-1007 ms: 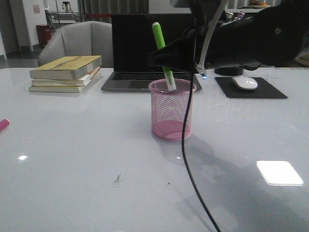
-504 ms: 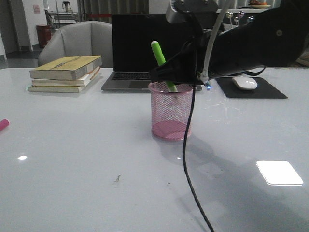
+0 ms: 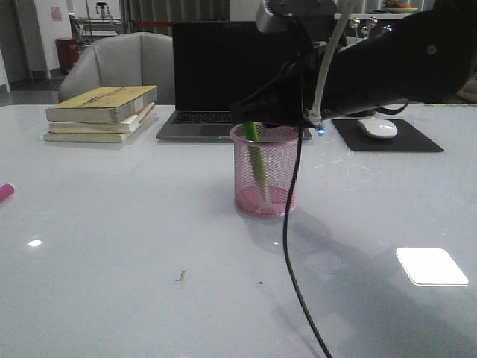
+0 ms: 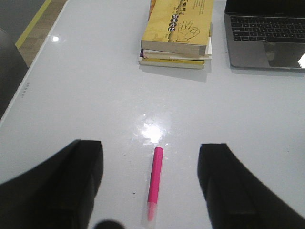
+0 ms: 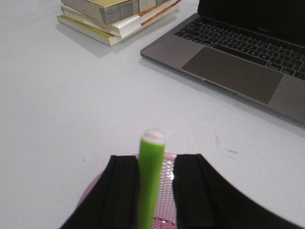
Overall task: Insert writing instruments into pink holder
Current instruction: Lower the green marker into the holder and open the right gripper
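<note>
The pink holder (image 3: 264,173) stands mid-table, its rim showing below the fingers in the right wrist view (image 5: 164,191). The lime green pen (image 3: 258,160) leans inside it, tip near the base, top just above the rim. My right gripper (image 3: 257,113) hovers right over the rim, open: the green pen (image 5: 151,176) rests against one finger, with a gap to the other. The magenta pen (image 4: 155,179) lies flat on the table, also visible at the far left edge (image 3: 4,192). My left gripper (image 4: 150,149) hangs open above it, one finger either side, not touching.
A stack of books (image 3: 100,112) lies at the back left. An open laptop (image 3: 216,82) stands behind the holder, and a mouse (image 3: 378,128) on a black pad sits back right. A black cable (image 3: 287,224) hangs in front of the holder.
The green pen, held tilted above the holder, has slid down inside it. The right gripper lowered to the rim and its jaws parted.
</note>
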You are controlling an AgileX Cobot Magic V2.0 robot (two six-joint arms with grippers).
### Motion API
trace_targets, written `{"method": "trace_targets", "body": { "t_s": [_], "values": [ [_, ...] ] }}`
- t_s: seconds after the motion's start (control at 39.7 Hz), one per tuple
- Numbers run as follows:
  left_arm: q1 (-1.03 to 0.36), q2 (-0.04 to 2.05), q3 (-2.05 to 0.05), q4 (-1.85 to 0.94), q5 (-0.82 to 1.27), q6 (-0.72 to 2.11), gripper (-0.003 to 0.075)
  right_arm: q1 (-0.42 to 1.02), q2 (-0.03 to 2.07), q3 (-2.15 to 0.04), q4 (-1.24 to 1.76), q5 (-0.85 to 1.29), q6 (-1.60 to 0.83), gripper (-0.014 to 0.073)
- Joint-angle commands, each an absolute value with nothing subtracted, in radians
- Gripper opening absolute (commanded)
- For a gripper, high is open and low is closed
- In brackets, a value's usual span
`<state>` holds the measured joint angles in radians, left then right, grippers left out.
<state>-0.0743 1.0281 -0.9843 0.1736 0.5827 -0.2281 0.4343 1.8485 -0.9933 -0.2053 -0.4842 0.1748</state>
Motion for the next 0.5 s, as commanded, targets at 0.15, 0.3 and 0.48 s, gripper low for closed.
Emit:
{"method": "trace_targets", "body": {
  "t_s": [0.15,0.3,0.48],
  "values": [
    [-0.081,1.014,-1.018,0.175,0.513,-0.228,0.0491,0.386,1.619,-1.078,-0.206,-0.259,0.171,0.0319],
    [-0.081,1.014,-1.018,0.175,0.513,-0.228,0.0491,0.311,1.493,-1.119,-0.215,-0.038,0.168,0.0319],
    [-0.081,1.014,-1.018,0.175,0.513,-0.228,0.0491,0.182,1.306,-1.133,-0.269,0.114,0.167,0.0319]
  ]
}}
